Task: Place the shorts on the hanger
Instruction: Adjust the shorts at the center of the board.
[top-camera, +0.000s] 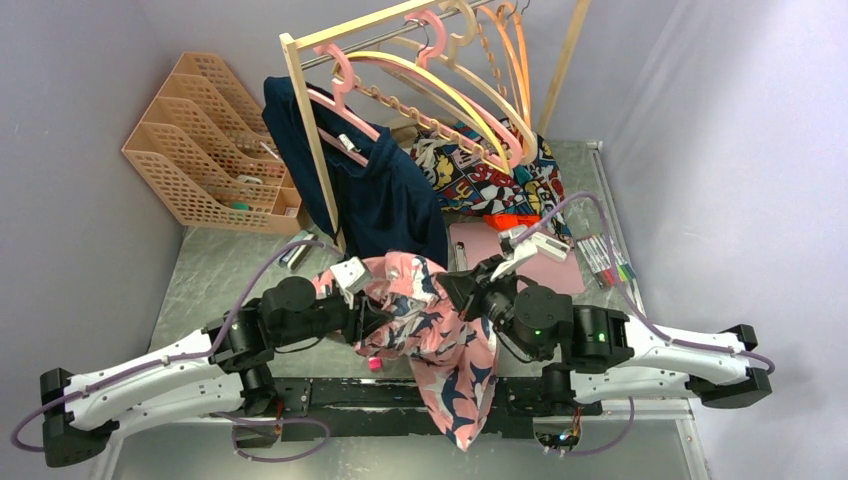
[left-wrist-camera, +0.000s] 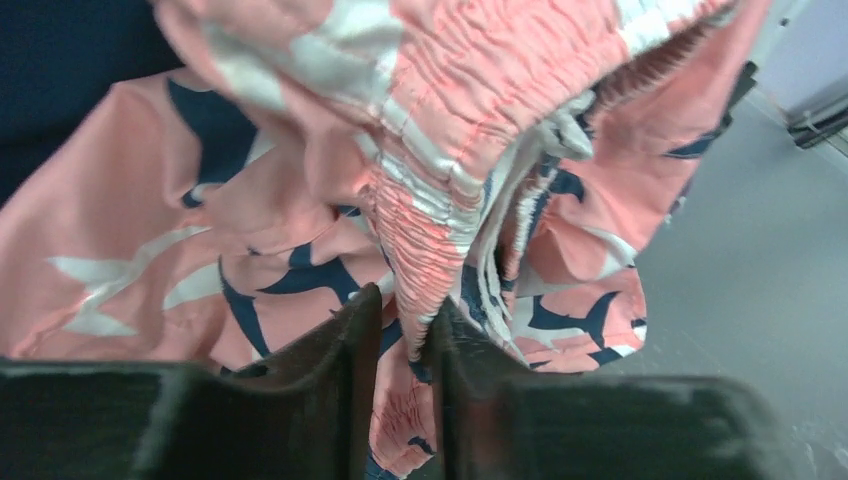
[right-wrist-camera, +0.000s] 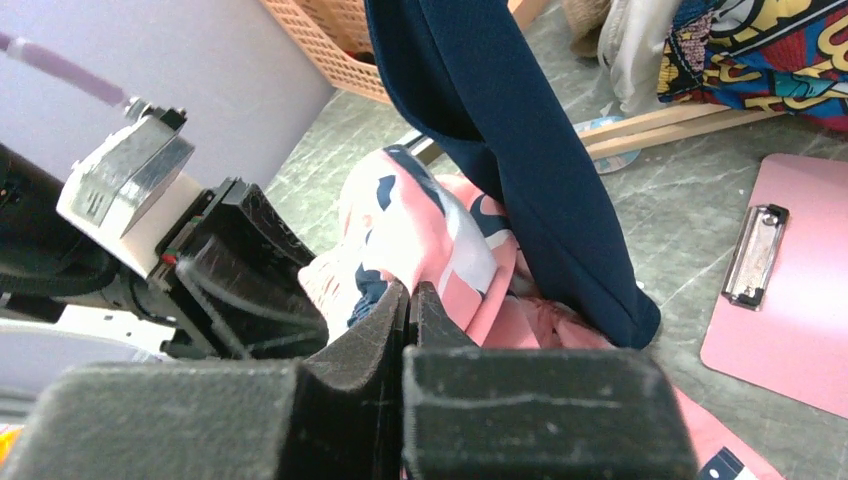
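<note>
The shorts (top-camera: 432, 335) are held bunched in the air above the near edge of the bench (top-camera: 200, 270), with one leg hanging down. The left hand (left-wrist-camera: 405, 322) is nearly shut, pinching the elastic waistband. The right hand (right-wrist-camera: 408, 300) is closed tight, seemingly on a fold of the fabric. The hanger (top-camera: 440, 88) hangs on the rack (top-camera: 310, 120) behind, untouched. The shorts look lifted, but getting them onto the hanger is not yet done.
</note>
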